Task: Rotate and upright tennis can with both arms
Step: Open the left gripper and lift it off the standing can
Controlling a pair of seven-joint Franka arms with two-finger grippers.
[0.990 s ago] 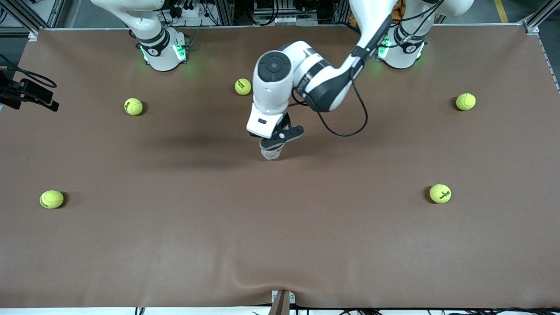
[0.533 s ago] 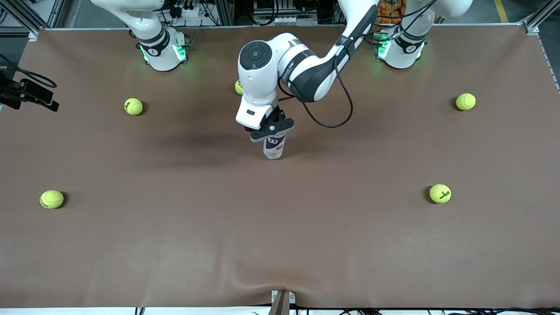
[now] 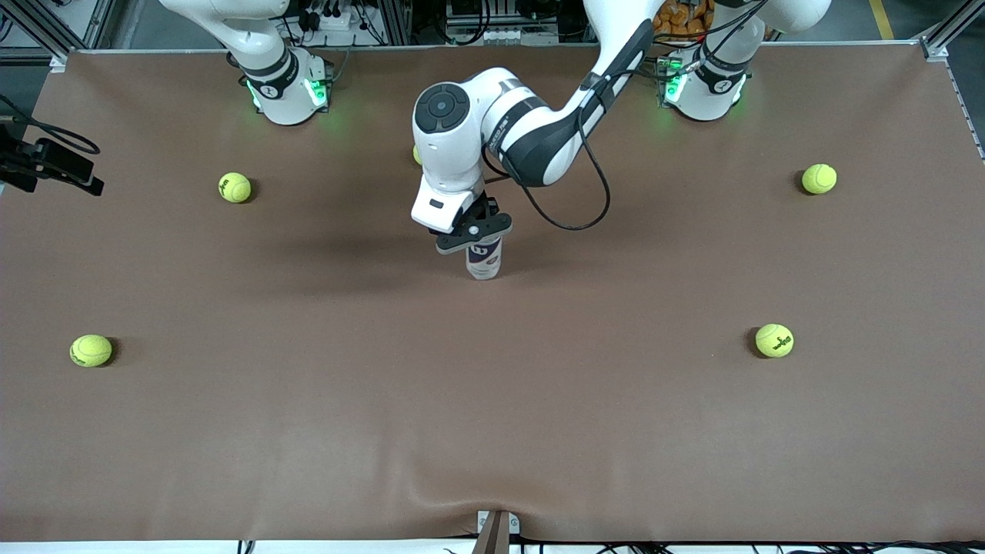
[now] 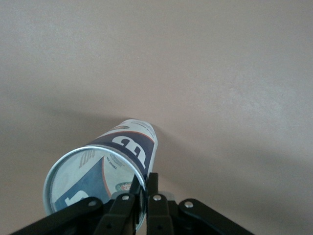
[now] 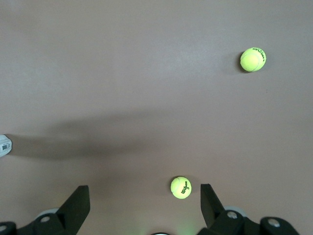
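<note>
The tennis can [image 3: 484, 260] stands on its base near the middle of the table, about upright, its white-and-navy label with the round logo showing. My left gripper [image 3: 477, 237] is over its top, shut on the silvery rim. In the left wrist view the fingers [image 4: 155, 183] pinch the wall of the can [image 4: 128, 144] at its open rim, one inside and one outside. My right gripper [image 5: 144, 201] is open and empty, high over the table near the right arm's base, where the arm waits; it is at the left edge of the front view.
Tennis balls lie scattered: two toward the right arm's end [image 3: 235, 187] [image 3: 91, 350], two toward the left arm's end [image 3: 819, 178] [image 3: 774, 340]. One is mostly hidden by the left arm's wrist [image 3: 416, 155]. The right wrist view shows two balls [image 5: 181, 187] [image 5: 253, 59].
My left wrist has swung toward the right arm's end and up the view. The can's label, hidden under the gripper before, now shows. The can's base has stayed put.
</note>
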